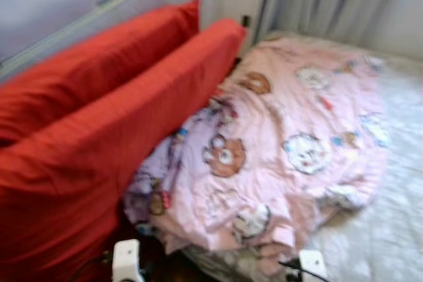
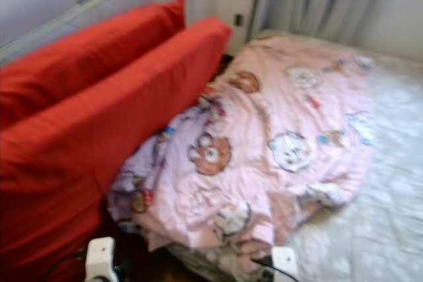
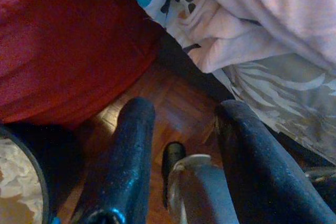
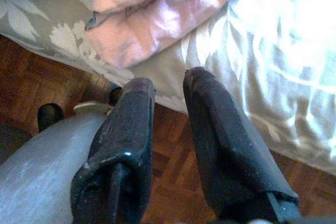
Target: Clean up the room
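While both arms hang low by the bed (image 1: 390,229), the left claw (image 3: 184,145) is released above the wood floor (image 3: 178,103), and the right claw (image 4: 168,103) is released too. A rumpled pink quilt (image 1: 291,143) lies on the bed, touching two red cushions (image 1: 99,130).

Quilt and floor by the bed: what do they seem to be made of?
Quilt: looks like soft cotton-type fabric, matte, pink with printed cartoon bears; it creases and bunches in loose folds. Floor: seems to be wood parquet, reddish-brown with a slight sheen; short blocks meet at angles.
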Tool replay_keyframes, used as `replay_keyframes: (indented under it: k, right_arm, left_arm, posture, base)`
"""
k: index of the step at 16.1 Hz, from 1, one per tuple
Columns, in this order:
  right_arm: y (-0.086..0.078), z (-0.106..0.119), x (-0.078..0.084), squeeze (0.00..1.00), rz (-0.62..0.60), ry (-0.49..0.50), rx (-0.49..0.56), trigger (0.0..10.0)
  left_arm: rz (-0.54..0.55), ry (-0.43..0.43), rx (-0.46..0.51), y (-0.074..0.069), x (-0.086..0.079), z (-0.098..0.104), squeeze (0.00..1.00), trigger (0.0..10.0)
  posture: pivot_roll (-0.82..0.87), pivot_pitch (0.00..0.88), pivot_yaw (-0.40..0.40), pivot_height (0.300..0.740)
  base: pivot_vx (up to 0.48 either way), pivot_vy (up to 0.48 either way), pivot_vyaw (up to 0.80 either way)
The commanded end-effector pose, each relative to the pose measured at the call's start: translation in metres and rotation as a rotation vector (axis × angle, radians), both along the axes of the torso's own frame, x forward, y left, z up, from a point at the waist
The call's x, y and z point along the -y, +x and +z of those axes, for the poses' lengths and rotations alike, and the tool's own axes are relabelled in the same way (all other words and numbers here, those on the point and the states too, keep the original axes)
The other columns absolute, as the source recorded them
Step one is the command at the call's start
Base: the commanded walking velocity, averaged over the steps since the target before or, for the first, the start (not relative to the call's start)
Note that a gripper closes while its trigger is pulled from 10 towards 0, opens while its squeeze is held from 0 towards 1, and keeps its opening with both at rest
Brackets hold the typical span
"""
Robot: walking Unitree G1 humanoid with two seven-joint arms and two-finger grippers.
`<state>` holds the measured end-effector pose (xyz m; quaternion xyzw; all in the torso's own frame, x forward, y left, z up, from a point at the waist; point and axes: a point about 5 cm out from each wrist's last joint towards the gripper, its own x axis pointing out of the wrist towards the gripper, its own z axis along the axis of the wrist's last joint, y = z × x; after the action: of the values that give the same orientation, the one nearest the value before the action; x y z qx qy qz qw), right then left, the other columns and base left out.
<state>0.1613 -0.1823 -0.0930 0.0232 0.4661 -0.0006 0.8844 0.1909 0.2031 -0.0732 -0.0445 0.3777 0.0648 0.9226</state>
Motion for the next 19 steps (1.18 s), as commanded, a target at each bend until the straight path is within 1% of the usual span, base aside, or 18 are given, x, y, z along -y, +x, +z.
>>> replay_keyframes:
  k: [1,5,6,7,8,10,11,12,13,14,16,19]
  right_arm:
    - [-0.004,-0.002,0.0,0.0,-0.003,0.004,-0.009,10.0]
    - [-0.003,-0.001,0.0,0.0,-0.003,0.005,0.007,10.0]
    - [-0.002,0.0,0.0,0.0,-0.008,0.011,0.033,10.0]
    - [0.001,0.003,0.0,0.0,-0.001,-0.002,0.072,10.0]
    - [0.001,0.003,0.001,0.0,0.003,-0.009,0.08,10.0]
    - [0.005,0.006,0.0,0.0,-0.001,-0.003,0.139,10.0]
    - [0.007,0.009,0.0,0.0,-0.004,0.007,0.177,10.0]
    - [0.008,0.01,0.0,0.0,-0.002,0.015,0.202,10.0]
    - [0.009,0.012,0.0,0.0,-0.001,0.015,0.234,10.0]
    - [0.009,0.012,0.0,0.0,0.001,0.012,0.238,10.0]
    - [0.009,0.015,0.001,0.0,-0.008,0.006,0.283,10.0]
    - [0.009,0.017,0.004,0.0,-0.032,-0.018,0.318,10.0]
  left_arm:
    - [0.006,-0.004,-0.018,-0.007,0.001,-0.004,0.0,10.0]
    - [0.01,-0.001,-0.005,-0.006,0.0,-0.003,0.0,10.0]
    - [0.02,0.0,0.035,0.0,-0.001,0.001,0.0,10.0]
    - [0.043,-0.007,0.106,0.01,-0.004,0.009,0.0,10.0]
    - [0.045,-0.009,0.119,0.012,-0.005,0.011,0.0,10.0]
    - [0.036,-0.009,0.203,0.023,-0.009,0.021,0.0,10.0]
    - [0.044,-0.003,0.277,0.032,-0.014,0.031,0.0,10.0]
    - [0.044,-0.001,0.327,0.038,-0.016,0.038,0.0,10.0]
    - [0.034,-0.002,0.409,0.046,-0.017,0.048,0.0,10.0]
    - [0.034,-0.003,0.427,0.047,-0.018,0.051,0.0,10.0]
    - [0.031,0.002,0.524,0.052,-0.019,0.063,0.0,10.0]
    - [0.016,0.015,0.615,0.052,-0.017,0.075,0.0,10.0]
  posture:
    - [0.03,0.1,0.007,0.74]
    - [0.03,0.097,0.006,0.74]
    - [0.03,0.097,0.006,0.74]
    - [0.03,0.097,0.005,0.74]
    - [0.03,0.097,0.005,0.74]
    - [0.02,0.092,0.008,0.74]
    - [0.02,0.088,0.008,0.74]
    - [0.02,0.08,0.005,0.74]
    - [0.01,0.069,0.004,0.74]
    - [0.01,0.069,0.004,0.74]
    - [0.0,0.057,0.001,0.74]
    - [0.0,0.042,-0.003,0.74]
  base:
    - [0.0,0.0,0.0]
    - [0.0,0.0,0.0]
    - [0.0,0.0,0.0]
    - [0.0,0.0,0.0]
    - [0.0,0.0,0.0]
    - [0.0,0.0,0.0]
    - [0.0,0.0,0.0]
    - [0.0,0.0,0.0]
    - [0.0,0.0,0.0]
    - [0.0,0.0,0.0]
    - [0.0,0.0,0.0]
    - [0.0,0.0,0.0]
